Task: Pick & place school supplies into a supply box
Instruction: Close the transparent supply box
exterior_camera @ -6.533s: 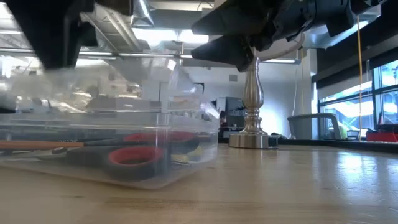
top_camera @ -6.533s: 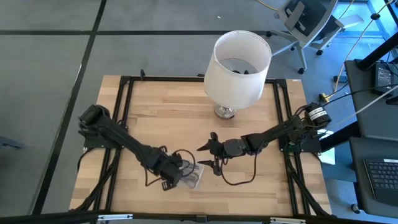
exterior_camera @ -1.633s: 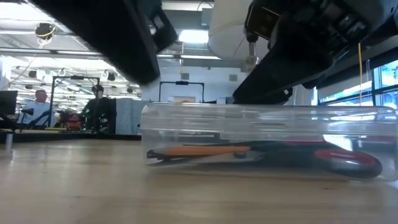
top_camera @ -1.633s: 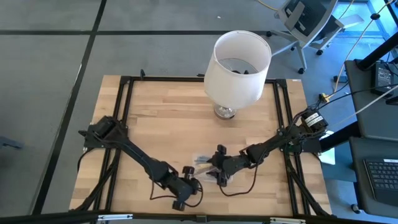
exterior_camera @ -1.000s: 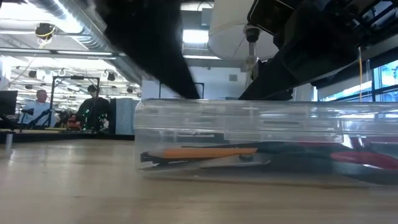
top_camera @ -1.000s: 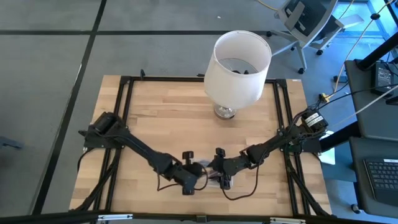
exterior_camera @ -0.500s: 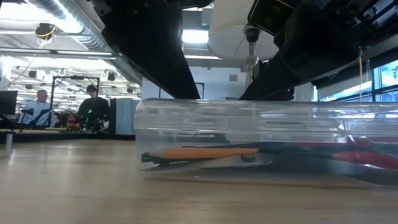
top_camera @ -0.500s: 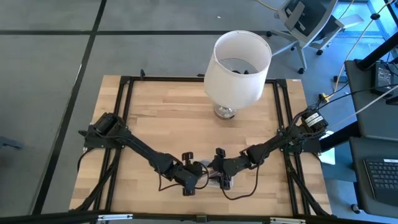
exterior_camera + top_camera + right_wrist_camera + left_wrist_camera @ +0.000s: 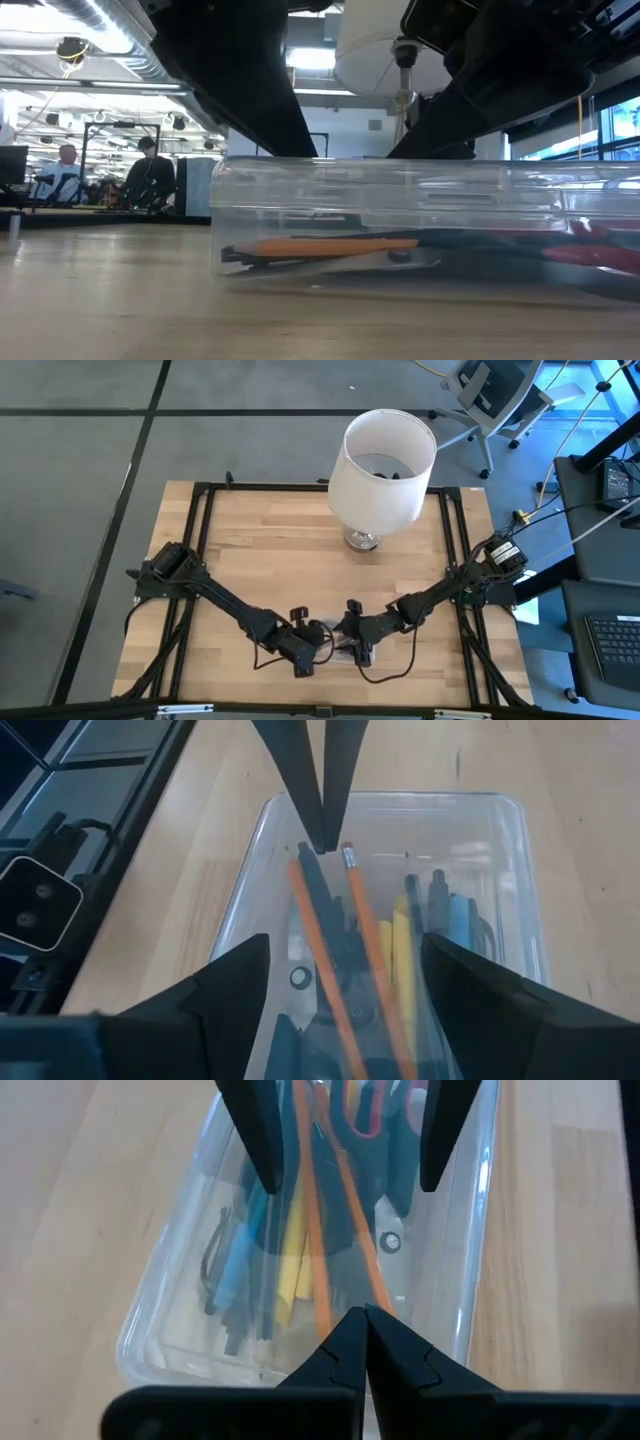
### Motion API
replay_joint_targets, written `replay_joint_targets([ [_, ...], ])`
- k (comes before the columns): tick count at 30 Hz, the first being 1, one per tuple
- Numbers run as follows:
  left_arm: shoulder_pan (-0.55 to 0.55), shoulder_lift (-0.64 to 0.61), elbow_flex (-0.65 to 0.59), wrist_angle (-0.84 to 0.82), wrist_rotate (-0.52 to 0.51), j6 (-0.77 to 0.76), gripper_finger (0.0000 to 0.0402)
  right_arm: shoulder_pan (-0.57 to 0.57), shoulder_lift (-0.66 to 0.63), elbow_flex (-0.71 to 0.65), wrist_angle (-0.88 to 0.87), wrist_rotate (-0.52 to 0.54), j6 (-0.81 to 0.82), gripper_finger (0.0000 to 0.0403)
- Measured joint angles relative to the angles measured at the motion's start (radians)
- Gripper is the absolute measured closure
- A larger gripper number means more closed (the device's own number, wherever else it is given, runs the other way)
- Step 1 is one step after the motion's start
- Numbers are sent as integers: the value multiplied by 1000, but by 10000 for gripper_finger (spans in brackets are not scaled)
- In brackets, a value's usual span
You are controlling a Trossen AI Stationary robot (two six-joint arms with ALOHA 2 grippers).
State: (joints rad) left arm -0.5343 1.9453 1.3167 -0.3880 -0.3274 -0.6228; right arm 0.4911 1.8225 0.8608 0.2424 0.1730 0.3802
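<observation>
Supply box [image 9: 335,639] on worktop [image 9: 270,560], at near edge, well apart from white lamp [image 9: 381,465]. Pencils, pens [image 9: 318,1230] and red-handled scissors [image 9: 362,1102] lie inside box.

Left gripper [image 9: 362,1318] at one short end of box, jaws pressed together, holding nothing. Right gripper [image 9: 340,982] at opposite end, jaws spread wide above supplies, holding nothing.

Advice: if more goes in, lower it lengthwise along pencils, release low, lift straight up so box does not shift.

High view: box mostly covered by both grippers. Low view: far end of box cut off. Loose supplies outside box: none visible.
</observation>
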Motion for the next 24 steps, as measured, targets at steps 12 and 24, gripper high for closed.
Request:
replay_joint_targets([
  [12, -30, 0, -1, 2, -16, -89, 400, 0, 0, 0, 3, -3, 2, 138],
  [24, -33, 2, -2, 31, -17, -153, 401, 3, 0, 0, -10, -31, -166, 138],
])
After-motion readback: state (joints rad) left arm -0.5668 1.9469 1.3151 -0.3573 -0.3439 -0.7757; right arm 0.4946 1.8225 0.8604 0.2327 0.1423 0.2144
